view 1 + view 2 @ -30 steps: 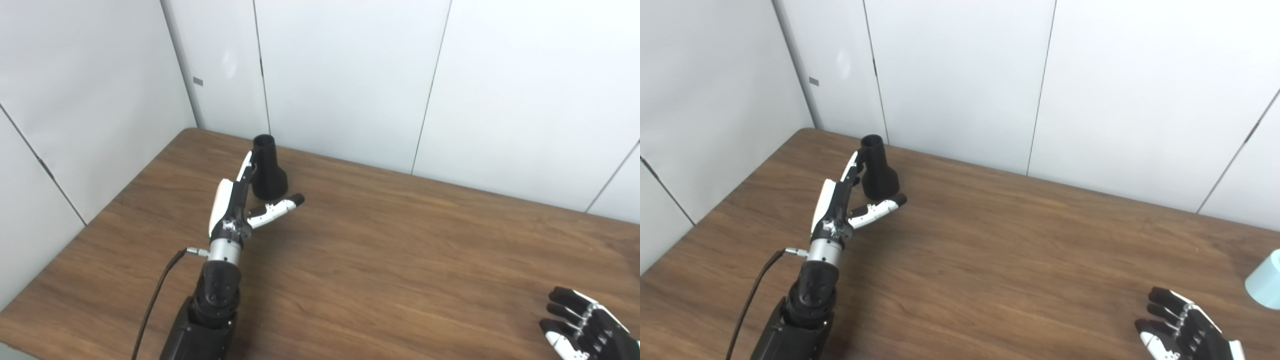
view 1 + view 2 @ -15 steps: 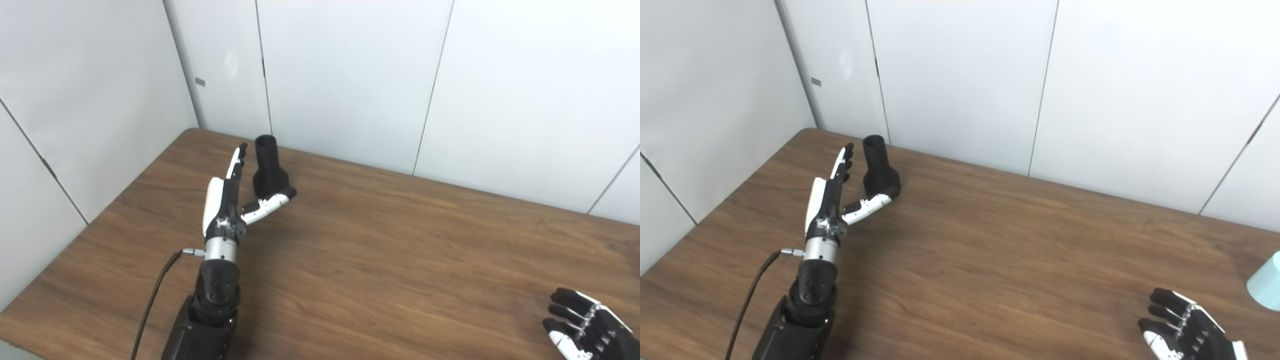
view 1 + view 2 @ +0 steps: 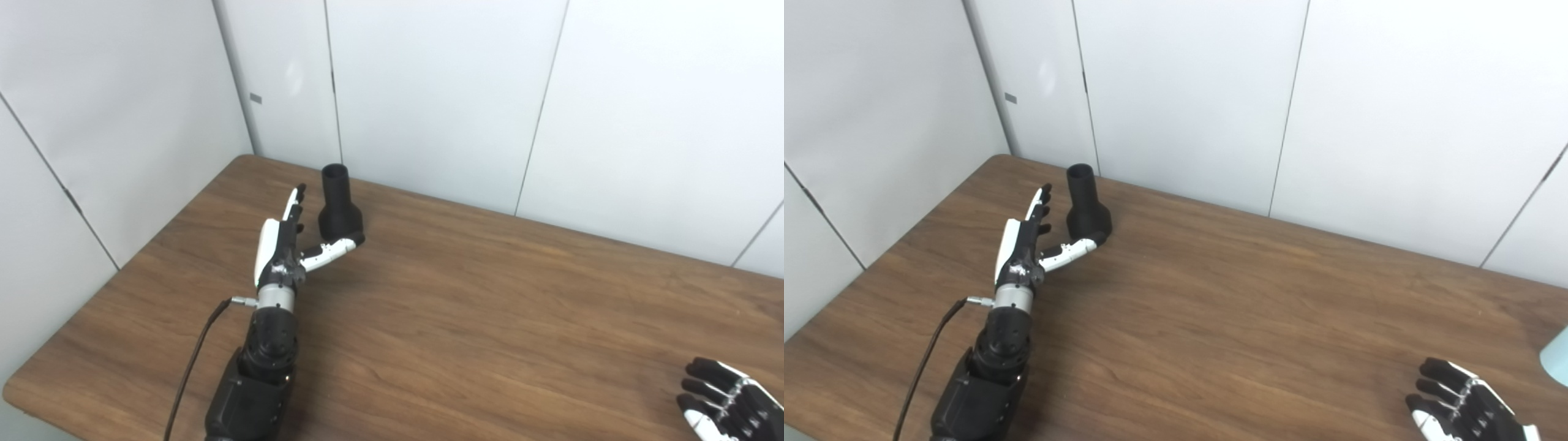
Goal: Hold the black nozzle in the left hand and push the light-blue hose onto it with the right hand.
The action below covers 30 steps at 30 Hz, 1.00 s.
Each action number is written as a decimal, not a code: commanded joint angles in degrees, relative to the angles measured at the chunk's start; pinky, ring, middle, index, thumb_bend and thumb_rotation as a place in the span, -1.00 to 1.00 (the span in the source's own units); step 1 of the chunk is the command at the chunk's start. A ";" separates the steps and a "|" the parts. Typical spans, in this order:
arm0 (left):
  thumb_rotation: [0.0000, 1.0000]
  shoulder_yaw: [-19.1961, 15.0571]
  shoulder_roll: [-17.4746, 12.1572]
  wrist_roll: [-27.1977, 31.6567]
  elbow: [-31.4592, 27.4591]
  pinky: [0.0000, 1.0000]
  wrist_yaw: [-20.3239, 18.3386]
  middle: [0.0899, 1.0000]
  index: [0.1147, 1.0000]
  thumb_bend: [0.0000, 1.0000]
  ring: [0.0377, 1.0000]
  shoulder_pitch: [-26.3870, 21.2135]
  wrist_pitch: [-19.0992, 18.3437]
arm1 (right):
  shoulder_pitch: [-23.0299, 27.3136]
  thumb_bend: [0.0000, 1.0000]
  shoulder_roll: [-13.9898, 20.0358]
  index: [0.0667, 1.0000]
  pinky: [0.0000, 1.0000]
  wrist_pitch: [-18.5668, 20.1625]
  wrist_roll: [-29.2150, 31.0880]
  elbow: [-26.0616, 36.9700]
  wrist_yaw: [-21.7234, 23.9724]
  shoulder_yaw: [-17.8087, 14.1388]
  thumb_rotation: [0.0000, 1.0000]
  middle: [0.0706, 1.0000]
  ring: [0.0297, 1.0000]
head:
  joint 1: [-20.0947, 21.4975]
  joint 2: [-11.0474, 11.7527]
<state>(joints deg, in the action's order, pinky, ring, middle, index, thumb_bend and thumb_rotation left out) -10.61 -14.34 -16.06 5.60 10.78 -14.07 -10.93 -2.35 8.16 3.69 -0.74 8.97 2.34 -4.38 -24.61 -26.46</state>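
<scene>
The two head views show nearly the same scene, with one difference: only the right eye view catches a small piece of the light-blue hose (image 3: 1557,366), cut by the picture's right edge at about 3 o'clock from the table's middle. In the left eye view this piece is outside the picture.

On the left side, the left hand (image 3: 282,245) is over the wooden table (image 3: 490,306), its arm coming in from the bottom edge with a black cable (image 3: 190,367) hanging beside the wrist. The hand is spread and holds nothing: the fingers (image 3: 295,202) point straight toward 12 o'clock and the thumb (image 3: 331,248) points out toward 2 o'clock.

The black nozzle (image 3: 339,205) stands upright near the table's far edge, wide base down and narrow open end up. It sits in the gap between the fingers and the thumb, at about 1 o'clock from the palm. The thumb tip is at the nozzle's base; I cannot tell if it touches. The fingers are just beside the nozzle's neck, apart from it.

On the far right, at the bottom corner, the right hand (image 3: 1464,407) is low over the table and partly cut by the frame. Its dark fingers are a little curled and apart, and it holds nothing. The hose piece is near it, at about 2 o'clock.
</scene>
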 commanded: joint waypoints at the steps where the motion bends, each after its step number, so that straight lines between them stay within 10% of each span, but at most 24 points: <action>1: -0.31 0.70 -2.45 -1.01 0.68 0.73 -0.74 0.91 1.00 1.00 0.86 -3.26 -0.85 | 1.34 -0.62 0.70 0.27 0.14 -1.75 -0.06 -0.44 -0.09 -0.36 -1.00 0.36 0.34 | 0.08 0.15; 30: -0.36 11.66 -11.37 -6.25 17.25 0.74 -5.40 0.83 0.95 1.00 0.84 -9.88 -1.11 | 2.48 -0.65 0.37 0.26 0.17 -1.61 -0.68 -2.50 -1.34 -0.18 -1.00 0.37 0.36 | 0.34 1.73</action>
<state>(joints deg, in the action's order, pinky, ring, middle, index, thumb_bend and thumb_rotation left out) 0.22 -24.85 -21.57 21.48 7.82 -23.25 -11.30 -0.31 8.21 1.79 -0.91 5.54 1.23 -4.41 -24.35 -24.70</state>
